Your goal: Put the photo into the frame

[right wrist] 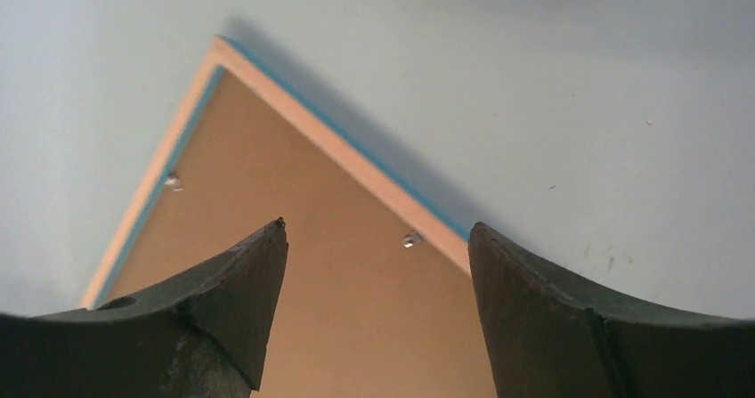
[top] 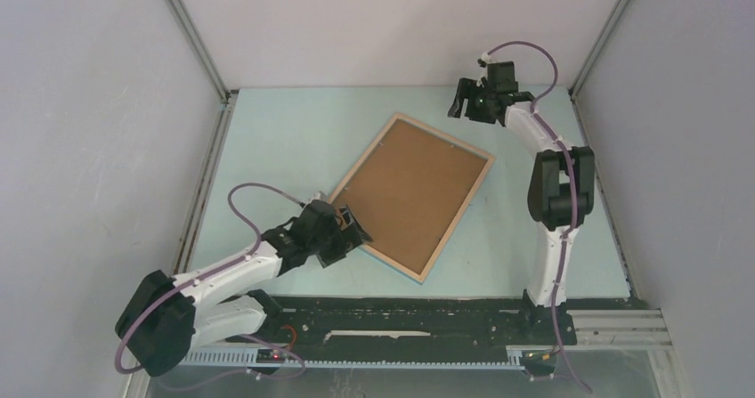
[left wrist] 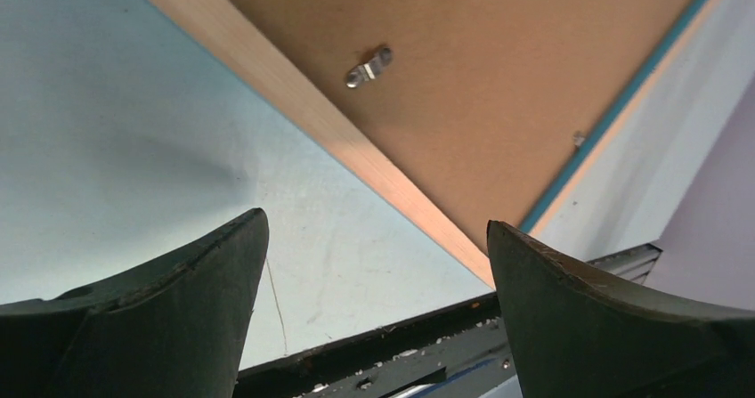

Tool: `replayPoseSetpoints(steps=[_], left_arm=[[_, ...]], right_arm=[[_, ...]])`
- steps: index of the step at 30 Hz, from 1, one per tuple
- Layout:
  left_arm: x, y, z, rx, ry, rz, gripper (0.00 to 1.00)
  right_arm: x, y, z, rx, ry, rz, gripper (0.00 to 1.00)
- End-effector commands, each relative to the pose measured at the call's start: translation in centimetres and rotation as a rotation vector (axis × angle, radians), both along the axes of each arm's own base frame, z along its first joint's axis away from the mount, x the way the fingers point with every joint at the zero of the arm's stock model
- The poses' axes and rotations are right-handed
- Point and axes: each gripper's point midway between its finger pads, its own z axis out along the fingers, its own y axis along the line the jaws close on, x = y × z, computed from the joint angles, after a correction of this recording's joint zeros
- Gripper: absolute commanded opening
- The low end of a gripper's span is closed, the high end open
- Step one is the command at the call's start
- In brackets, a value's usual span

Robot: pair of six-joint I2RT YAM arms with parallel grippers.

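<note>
- Left end effector (top: 354,229): jaws wide apart, empty. It sits at the lower-left edge of the frame (left wrist: 294,91); contact cannot be told.
- Right end effector (top: 469,104): jaws wide, empty. It is at the upper right, just beyond the frame's top corner and apart from it.
- Frame: centre of the overhead view, flat, back up, set on a diagonal, with the brown backing board (top: 411,193) showing.
- Surface (top: 285,140): bare to the left and right of the frame.
- Black rail (top: 427,313): near the frame's lowest corner.

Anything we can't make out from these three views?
- Photo: in no view. The backing board covers the opening of the frame, so whether it lies underneath can't be told.
- Frame's front face: turned down in every view; only a teal edge shows.
- Clips: too small in the top view, blurred in the right wrist view; locked or not is unclear.
</note>
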Motion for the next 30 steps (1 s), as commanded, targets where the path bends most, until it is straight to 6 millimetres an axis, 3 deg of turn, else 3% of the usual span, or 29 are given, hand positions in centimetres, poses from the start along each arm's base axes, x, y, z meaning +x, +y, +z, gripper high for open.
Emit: replayPoseSetpoints(steps=[1, 4, 8, 12, 17, 24, 26, 30], left_arm=[[0.8, -1.2, -0.7, -0.006, 0.031, 0.048, 1.00], [1.3, -1.6, -1.7, -0.010, 0.050, 0.072, 1.00], [2.7, -2.1, -1.9, -0.007, 0.045, 0.080, 1.00], [4.0, -2.5, -1.9, -0.016, 0.055, 0.080, 1.00], [5.6, -2.1, -2.0, -0.016, 0.055, 0.090, 1.00], [8.6, -0.3, -2.3, 0.032, 0.064, 0.091, 0.99], [9.1, 0.3, -2.3, 0.048, 0.066, 0.097, 0.99], [8.7, 0.6, -2.7, 0.051, 0.070, 0.100, 0.99]], right_arm=[[-1.6, -1.0, -5.7, -0.143, 0.207, 0.095, 0.81], [-1.6, -1.2, -7.5, -0.166, 0.260, 0.107, 0.79], [-1.4, -1.3, -8.0, -0.163, 0.274, 0.094, 0.76], [-1.7, -1.7, -9.1, -0.151, 0.313, 0.084, 0.67], [-3.1, -2.1, -10.4, -0.110, 0.392, 0.068, 0.48], [-5.9, -3.0, -11.7, -0.069, 0.471, 0.048, 0.44], [-5.9, -3.4, -11.2, -0.067, 0.440, 0.037, 0.45], [-4.4, -3.3, -7.5, -0.076, 0.310, 0.049, 0.56]])
